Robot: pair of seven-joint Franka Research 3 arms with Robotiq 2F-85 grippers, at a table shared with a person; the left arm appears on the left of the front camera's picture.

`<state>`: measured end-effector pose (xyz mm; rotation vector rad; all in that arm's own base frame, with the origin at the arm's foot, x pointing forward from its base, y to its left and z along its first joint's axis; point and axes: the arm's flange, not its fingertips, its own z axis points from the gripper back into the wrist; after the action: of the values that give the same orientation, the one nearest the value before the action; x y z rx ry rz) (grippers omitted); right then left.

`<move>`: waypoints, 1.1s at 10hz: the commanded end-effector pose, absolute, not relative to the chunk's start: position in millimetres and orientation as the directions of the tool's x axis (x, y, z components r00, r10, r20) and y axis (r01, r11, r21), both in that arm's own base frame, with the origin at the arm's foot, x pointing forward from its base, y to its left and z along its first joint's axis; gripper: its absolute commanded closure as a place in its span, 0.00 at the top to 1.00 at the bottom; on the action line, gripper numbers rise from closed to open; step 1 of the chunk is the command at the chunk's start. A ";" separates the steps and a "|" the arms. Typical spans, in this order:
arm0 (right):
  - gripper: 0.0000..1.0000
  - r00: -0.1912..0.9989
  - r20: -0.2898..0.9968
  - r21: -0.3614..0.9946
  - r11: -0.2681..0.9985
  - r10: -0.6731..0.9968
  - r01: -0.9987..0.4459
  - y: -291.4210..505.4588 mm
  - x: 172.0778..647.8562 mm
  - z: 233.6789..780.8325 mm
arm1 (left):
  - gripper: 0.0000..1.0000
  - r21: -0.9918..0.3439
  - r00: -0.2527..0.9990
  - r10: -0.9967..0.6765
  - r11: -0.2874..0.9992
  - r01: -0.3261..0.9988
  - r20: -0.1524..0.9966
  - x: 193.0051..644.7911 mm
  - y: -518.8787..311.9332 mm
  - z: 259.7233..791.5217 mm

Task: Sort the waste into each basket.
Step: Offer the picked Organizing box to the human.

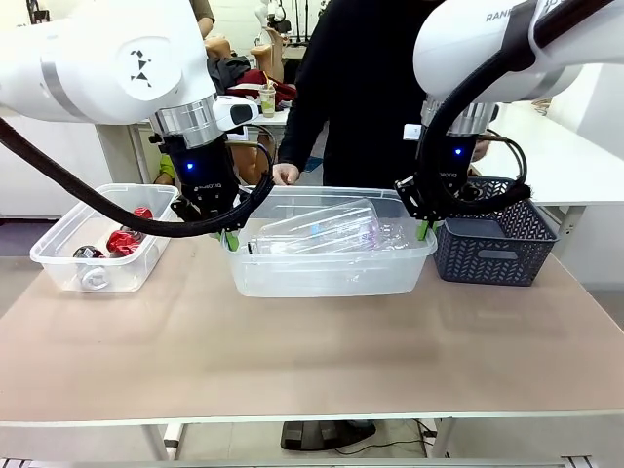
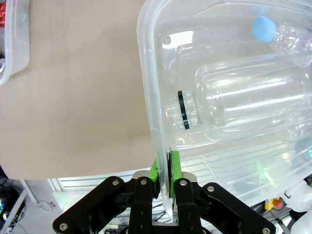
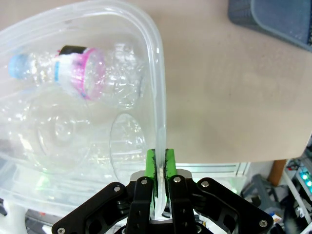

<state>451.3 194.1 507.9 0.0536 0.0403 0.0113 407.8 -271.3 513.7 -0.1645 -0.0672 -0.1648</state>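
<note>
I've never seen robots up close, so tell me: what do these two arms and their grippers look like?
Both arms are bulky white rounded shells with silver metal rings at the wrists and thick black cables looping alongside. The left gripper and right gripper are black, with jointed bolted links, bright green pads on the fingertips, and small blue lights on their bodies. The left arm carries a black geometric marking.

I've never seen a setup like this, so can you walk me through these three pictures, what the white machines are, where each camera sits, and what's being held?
The white machines are two robot arms at a table. The wide picture looks across at a person on the far side. The other two come from cameras on each wrist.

The left gripper and the right gripper are each shut on the rim of the big clear tub, one at each end. It holds clear plastic bottles. A smaller clear tub holds red cans. A dark lattice basket sits at the right.
</note>
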 end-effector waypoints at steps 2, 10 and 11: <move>0.00 0.999 -0.035 0.061 0.998 0.006 -0.004 193.0 452.1 509.8 | 0.00 -0.145 0.981 -0.172 0.972 0.183 0.086 404.1 -269.7 518.5; 0.09 0.987 -0.093 0.029 0.991 0.133 -0.131 214.9 543.9 507.9 | 0.07 -0.192 0.976 -0.183 0.960 0.203 0.116 522.0 -319.6 498.1; 0.09 0.987 -0.096 0.036 0.991 0.132 -0.129 213.3 547.2 502.1 | 0.07 -0.198 0.974 -0.199 0.956 0.218 0.113 525.2 -322.7 492.9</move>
<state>547.7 191.2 493.7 -0.0090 0.0757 0.0813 526.5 -293.9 479.7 -0.1554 -0.0687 -0.1752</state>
